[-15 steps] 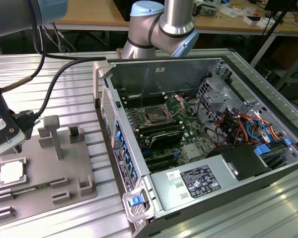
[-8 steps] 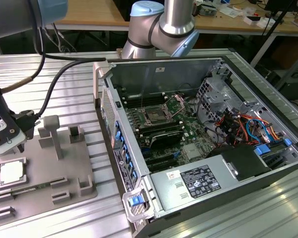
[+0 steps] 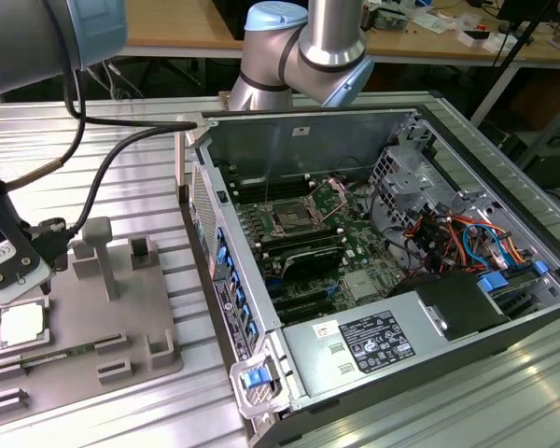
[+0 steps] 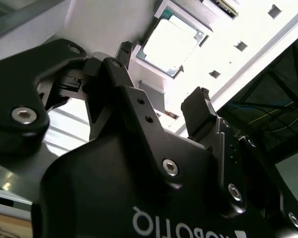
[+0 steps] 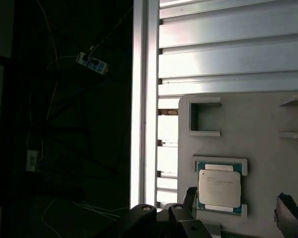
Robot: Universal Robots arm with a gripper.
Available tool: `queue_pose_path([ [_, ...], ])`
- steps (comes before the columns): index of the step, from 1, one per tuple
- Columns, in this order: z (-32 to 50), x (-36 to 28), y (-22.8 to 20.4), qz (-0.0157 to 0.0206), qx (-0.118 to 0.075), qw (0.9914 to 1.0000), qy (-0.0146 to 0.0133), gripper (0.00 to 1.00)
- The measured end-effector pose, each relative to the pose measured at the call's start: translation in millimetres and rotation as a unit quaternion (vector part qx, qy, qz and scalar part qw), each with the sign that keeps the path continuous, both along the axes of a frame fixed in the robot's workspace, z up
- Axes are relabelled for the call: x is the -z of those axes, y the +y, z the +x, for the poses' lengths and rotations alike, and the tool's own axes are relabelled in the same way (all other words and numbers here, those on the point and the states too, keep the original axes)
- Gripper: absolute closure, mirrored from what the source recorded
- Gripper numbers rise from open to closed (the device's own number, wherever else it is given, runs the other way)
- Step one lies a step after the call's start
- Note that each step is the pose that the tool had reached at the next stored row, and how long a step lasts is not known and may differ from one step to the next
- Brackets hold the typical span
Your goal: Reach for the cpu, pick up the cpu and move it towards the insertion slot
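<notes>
Cpu [image 5: 218,188] sits in the grey fixture [image 5: 258,134], below the gripper [image 4: 163,74] whose jaws stand open.

The silvery square cpu [image 3: 21,324] lies flat in a grey fixture [image 3: 84,322], well apart from the metal-framed insertion slot [image 3: 289,219].

Pincer [image 4: 161,74] agape — pointing downward.

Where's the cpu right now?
The cpu lies in a recess of the grey fixture at the exterior view's left, just beneath the gripper, outside the computer case.
</notes>
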State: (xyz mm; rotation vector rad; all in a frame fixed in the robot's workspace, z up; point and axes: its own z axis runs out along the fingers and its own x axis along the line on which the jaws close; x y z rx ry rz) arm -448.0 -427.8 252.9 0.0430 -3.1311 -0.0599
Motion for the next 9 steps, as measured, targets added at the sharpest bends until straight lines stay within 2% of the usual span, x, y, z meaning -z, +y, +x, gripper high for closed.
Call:
queue_pose_path([
  [2,-1.1,6.1,-2.2,0.0000,-0.002,1.00000,-0.0001,0.32],
  [6,-2.9,16.7,-6.3,0.0004,-0.020,0.99981,0.0022,0.32],
  [9,-7.3,25.9,-6.6,0.0017,-0.028,0.99962,0.0021,0.32],
])
